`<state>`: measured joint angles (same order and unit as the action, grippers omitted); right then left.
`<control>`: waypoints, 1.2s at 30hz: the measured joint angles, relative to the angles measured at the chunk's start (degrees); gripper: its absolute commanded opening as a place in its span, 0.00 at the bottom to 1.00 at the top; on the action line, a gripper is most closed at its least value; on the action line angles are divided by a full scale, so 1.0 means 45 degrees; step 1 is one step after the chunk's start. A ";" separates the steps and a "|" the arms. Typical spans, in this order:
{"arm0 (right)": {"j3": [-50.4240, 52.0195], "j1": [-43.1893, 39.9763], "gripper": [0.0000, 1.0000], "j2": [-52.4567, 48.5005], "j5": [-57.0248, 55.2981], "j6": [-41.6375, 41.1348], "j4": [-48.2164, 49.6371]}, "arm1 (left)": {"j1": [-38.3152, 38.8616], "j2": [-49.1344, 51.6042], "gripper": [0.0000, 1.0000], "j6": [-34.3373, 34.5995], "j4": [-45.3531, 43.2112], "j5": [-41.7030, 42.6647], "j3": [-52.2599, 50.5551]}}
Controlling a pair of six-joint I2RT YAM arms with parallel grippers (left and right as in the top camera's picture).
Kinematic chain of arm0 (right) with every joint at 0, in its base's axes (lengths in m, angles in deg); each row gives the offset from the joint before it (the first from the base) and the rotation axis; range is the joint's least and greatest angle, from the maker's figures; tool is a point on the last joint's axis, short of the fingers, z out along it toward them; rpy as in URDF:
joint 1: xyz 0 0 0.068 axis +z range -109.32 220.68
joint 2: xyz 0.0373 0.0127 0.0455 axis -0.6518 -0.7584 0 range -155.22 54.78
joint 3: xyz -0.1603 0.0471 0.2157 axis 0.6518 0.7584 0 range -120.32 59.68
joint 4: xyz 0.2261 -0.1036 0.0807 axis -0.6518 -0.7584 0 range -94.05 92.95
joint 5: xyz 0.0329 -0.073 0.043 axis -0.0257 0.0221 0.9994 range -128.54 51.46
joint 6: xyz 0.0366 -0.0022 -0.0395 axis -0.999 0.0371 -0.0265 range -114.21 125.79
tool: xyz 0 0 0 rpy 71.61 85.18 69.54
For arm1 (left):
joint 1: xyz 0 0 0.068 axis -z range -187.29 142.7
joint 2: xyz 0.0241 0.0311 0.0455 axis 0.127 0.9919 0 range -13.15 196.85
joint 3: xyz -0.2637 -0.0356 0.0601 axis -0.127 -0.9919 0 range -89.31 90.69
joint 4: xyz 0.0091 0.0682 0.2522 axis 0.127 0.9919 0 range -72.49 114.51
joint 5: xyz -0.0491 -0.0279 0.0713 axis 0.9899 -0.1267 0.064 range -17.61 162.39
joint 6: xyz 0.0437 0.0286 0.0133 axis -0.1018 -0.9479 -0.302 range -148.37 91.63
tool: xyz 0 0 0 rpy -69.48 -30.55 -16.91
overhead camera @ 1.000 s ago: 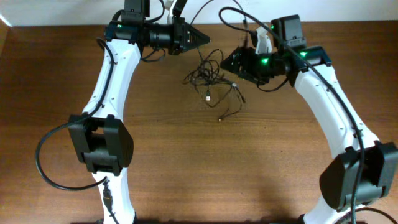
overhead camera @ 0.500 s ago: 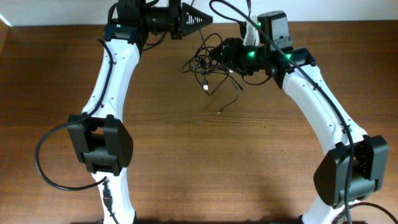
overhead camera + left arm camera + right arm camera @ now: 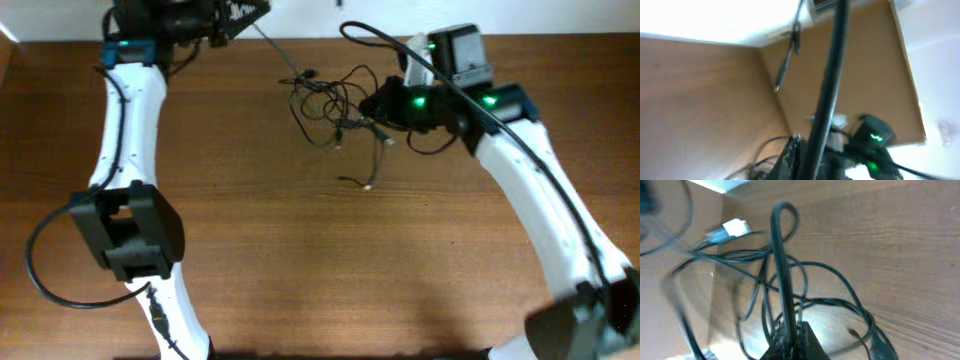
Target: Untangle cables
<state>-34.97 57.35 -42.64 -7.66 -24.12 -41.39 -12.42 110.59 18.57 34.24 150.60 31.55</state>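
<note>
The cables (image 3: 325,95) are thin black cords tangled in loose loops at the back middle of the wooden table (image 3: 330,260). One plug end (image 3: 368,185) trails toward the front. My left gripper (image 3: 258,12) is at the back edge, shut on a single strand that runs taut down to the tangle. In the left wrist view its fingertips (image 3: 796,142) are pressed together. My right gripper (image 3: 372,100) sits at the tangle's right side. In the right wrist view the right gripper (image 3: 790,332) is shut on a black cord that rises to a bent loop (image 3: 782,210), with a white-tipped plug (image 3: 735,227) beyond it.
A white wall runs along the table's back edge (image 3: 560,36). The black cord held in the left gripper crosses the left wrist view. The right arm's thick cable (image 3: 440,75) arches over its wrist. Both arm bases stand at the front.
The right gripper has shut on a cord in the tangle. The left arm has swung left and back, drawing one strand out straight. The tangle has stayed in about the same place.
</note>
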 measured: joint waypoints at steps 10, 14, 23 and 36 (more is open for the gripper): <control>0.0015 -0.0505 0.04 0.1627 -0.1525 0.1763 -0.3050 | -0.0034 -0.0024 0.00 -0.7227 0.9816 -0.8772 0.0024; 0.0015 -0.1263 0.04 0.2084 -0.0583 0.2385 -0.3045 | 0.0214 -0.0034 0.00 -0.8451 1.0836 -1.0112 0.0024; 0.0015 -0.0831 0.04 0.1588 -0.0282 0.2550 -0.3585 | 0.0903 -0.0204 0.70 -1.1978 1.3576 -1.1740 0.0024; 0.0015 0.0321 0.04 0.0204 -0.0520 0.2594 -0.3303 | 0.1005 -0.0525 1.00 -1.5781 1.4751 -1.2240 0.0024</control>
<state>-34.91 58.79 -41.72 -10.00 -12.45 -56.25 -7.90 108.23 -52.45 100.62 95.52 31.66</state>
